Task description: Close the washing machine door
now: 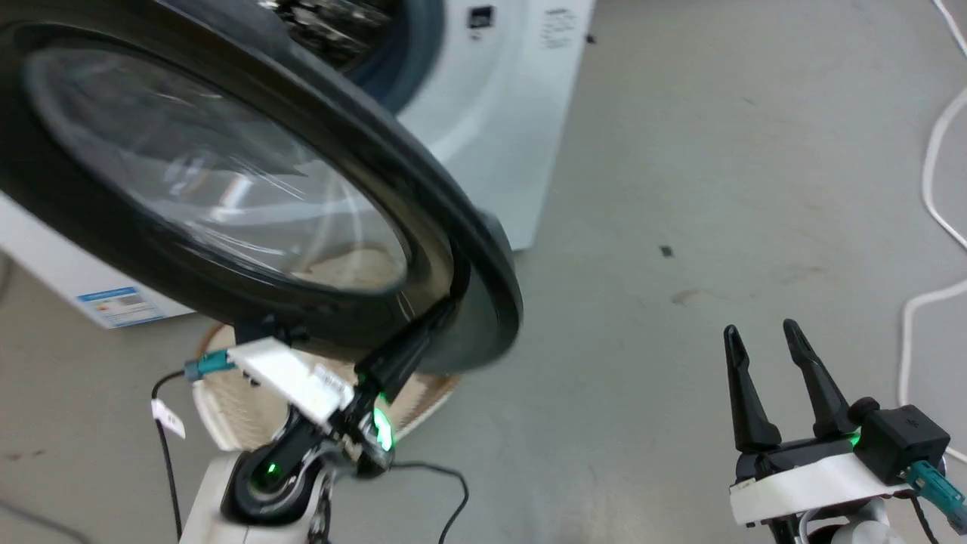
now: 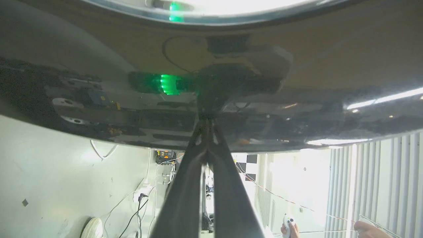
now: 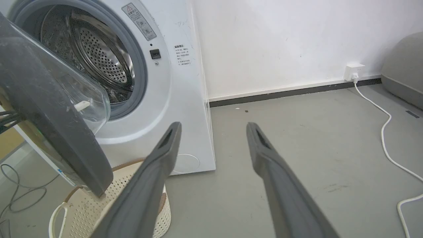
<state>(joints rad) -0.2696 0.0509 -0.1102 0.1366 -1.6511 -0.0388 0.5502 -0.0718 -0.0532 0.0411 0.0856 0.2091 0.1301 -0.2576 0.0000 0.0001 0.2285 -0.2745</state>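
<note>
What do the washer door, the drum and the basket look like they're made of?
Washing machine door: glossy black plastic frame, probably, mirroring reflections; clear glass-like bowl. Drum: shiny perforated steel, apparently. Basket: matte cream plastic, likely, with moulded holes.

Grey floor [image 1: 718,151], a few dark scuffs. White wall [image 3: 281,39] at far side w/ dark skirting [image 3: 290,90] along btm. Wall socket [image 3: 353,71] far right, white cable [image 3: 385,132] trailing from it over the floor. Vertical blinds [image 2: 380,172] elsewhere, bright light thru them.

Blurred washing machine door [image 1: 227,189] cropped top-left, hiding much of basket [image 1: 227,415]
</note>
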